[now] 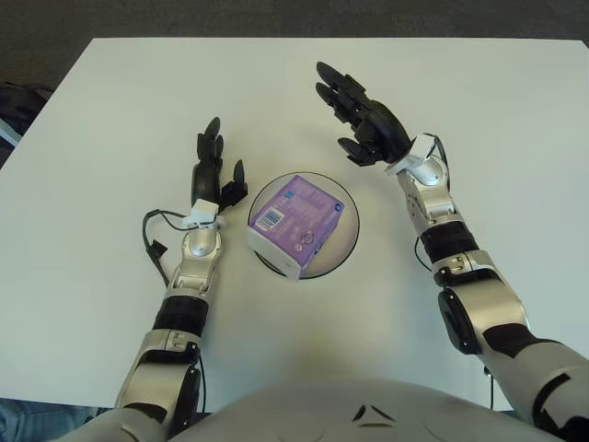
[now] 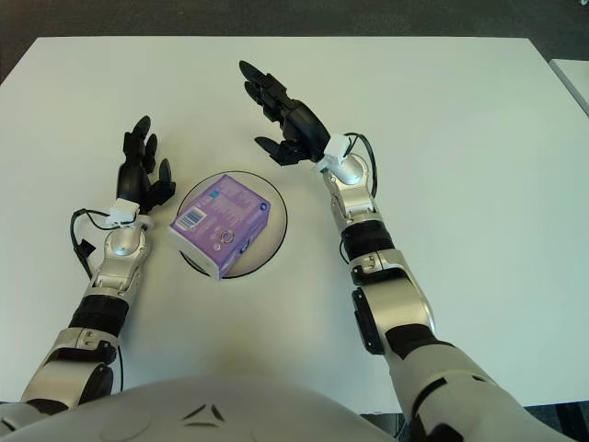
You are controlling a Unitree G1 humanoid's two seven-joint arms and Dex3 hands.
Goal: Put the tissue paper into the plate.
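We see the purple tissue paper pack lying inside the plate, a shallow white dish with a dark rim, on the white table. The pack sits toward the plate's left and near side, its near corner reaching over the rim, its barcode label facing up.

Our left hand shows just to the left of the plate, fingers extended and relaxed, pointing away from the body, thumb angled toward the plate's edge. It holds nothing. The pack lies just to the right of this hand, close to the thumb but apart from it.

Our right hand is raised beyond the plate's far right edge, palm turned toward the left, fingers spread and slightly curved, empty. The pack is nearer the body than this hand and to its left, clearly apart from the fingertips. A dark cable loops beside the left wrist.
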